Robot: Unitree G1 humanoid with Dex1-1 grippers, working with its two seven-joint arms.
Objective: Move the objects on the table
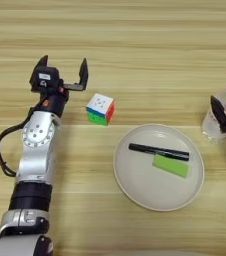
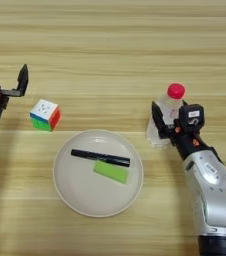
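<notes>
Nearest the camera, the two silver forearms are seen rising from the bottom edge toward the grippers. At the end of the left arm, the left gripper [image 1: 65, 67] is held with its two black fingers spread wide, nothing between them. Just off its right fingertip and a little nearer the camera, the puzzle cube [image 1: 100, 108] is set on the table [image 1: 135, 45], white face up, close to the finger but apart from it.

On the other side, the right gripper [image 2: 167, 120] is placed at the bottle [image 2: 166, 116]; one black finger is seen against the clear body on the side toward the plate, while the other finger is hidden, so a firm grip cannot be told. The bottle is upright, its red cap on top.

Between the two arms, the round off-white plate [image 2: 80, 192] is laid, with a black pen [image 2: 100, 158] and a flat green block [image 2: 111, 171] on it, just beside each other.
</notes>
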